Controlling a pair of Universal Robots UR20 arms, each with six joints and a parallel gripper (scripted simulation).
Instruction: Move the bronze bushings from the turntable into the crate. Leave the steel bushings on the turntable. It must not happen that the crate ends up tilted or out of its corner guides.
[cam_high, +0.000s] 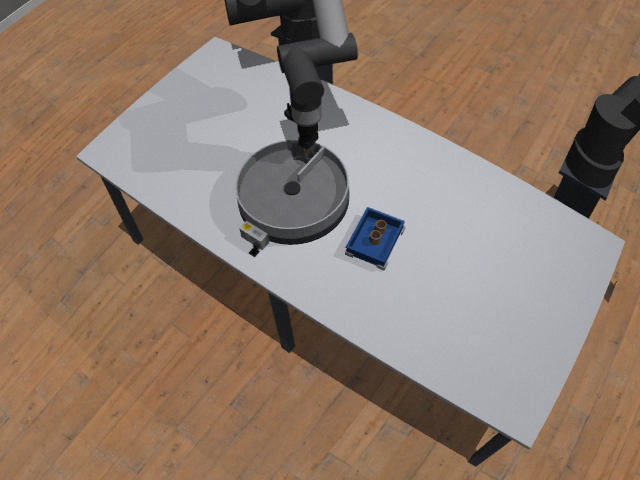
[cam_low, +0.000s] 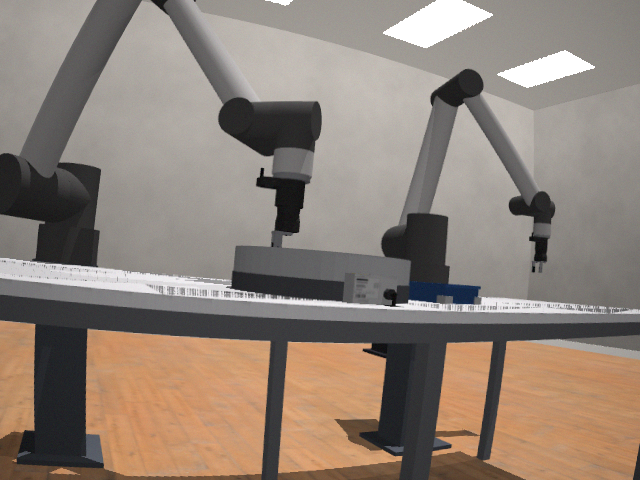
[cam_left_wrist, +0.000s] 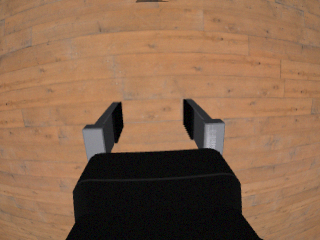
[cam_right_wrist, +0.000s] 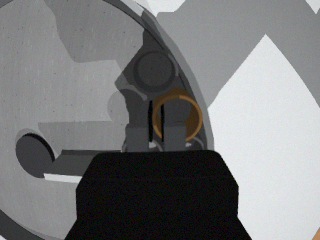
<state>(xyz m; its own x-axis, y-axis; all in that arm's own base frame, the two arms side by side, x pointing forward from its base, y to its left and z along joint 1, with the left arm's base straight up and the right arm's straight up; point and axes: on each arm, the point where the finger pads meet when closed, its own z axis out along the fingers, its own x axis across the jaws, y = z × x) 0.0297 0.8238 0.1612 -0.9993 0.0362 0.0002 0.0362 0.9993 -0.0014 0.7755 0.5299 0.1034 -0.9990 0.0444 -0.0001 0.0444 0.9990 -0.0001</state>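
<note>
My right gripper (cam_right_wrist: 156, 112) (cam_low: 276, 240) is shut on the wall of a bronze bushing (cam_right_wrist: 198, 118), one finger inside its ring, above the turntable (cam_high: 268, 193) (cam_low: 310, 260) (cam_right_wrist: 75, 100) near its rim. A dark round steel bushing (cam_right_wrist: 155, 70) stands beside it in the right wrist view; other grey rims below are mostly hidden by the gripper. Two bronze bushings (cam_high: 375, 237) (cam_high: 381, 225) stand in the blue crate (cam_high: 388, 243) (cam_low: 444, 292). The crate looks level between its corner guides. My left gripper (cam_left_wrist: 152, 113) (cam_low: 537, 267) is open and empty, away from the turntable.
A straight bar (cam_high: 311, 163) (cam_right_wrist: 82, 162) runs from near the turntable's hub (cam_high: 292, 188) (cam_right_wrist: 35, 155) towards the rim, close to my right gripper. A raised wall rings the turntable. A small grey box (cam_high: 253, 235) (cam_low: 361, 288) stands at its front edge.
</note>
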